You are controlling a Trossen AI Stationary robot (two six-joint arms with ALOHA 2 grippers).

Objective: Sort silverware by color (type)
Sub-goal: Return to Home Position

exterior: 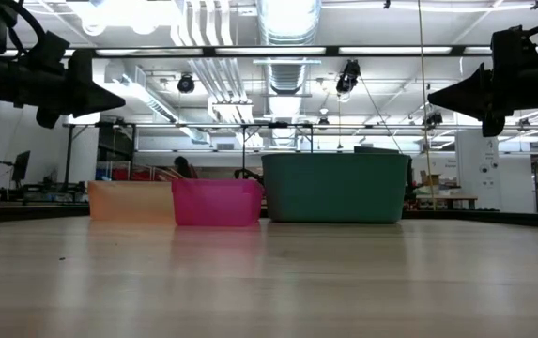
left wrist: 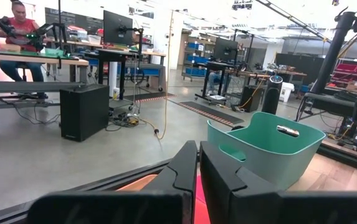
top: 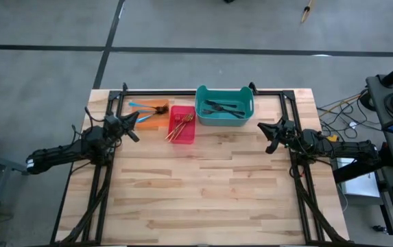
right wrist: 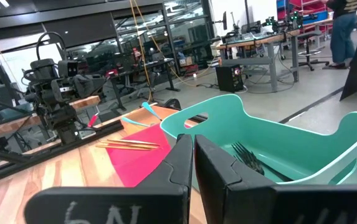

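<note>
The silverware lies sorted in three bins at the table's far side. Blue-handled forks (top: pixel 143 108) are in the orange bin (top: pixel 156 103), gold forks (top: pixel 181 125) in the red bin (top: pixel 187 136), and dark grey forks (top: pixel 223 108) in the teal bin (top: pixel 203 113). My left gripper (top: pixel 136 127) hovers shut above the table, just left of the orange and red bins. My right gripper (top: pixel 263 130) hovers shut to the right of the teal bin. In the right wrist view the gold forks' handles stick out past the red bin's rim and the dark forks (right wrist: pixel 248 158) lie in their bin.
Black frame rails (top: pixel 182 92) run along the table's far edge and down both sides under the arms. The wide wooden tabletop (top: pixel 203 185) stretches from the bins to the near edge. A person (left wrist: pixel 19 37) sits at a desk far off in the room.
</note>
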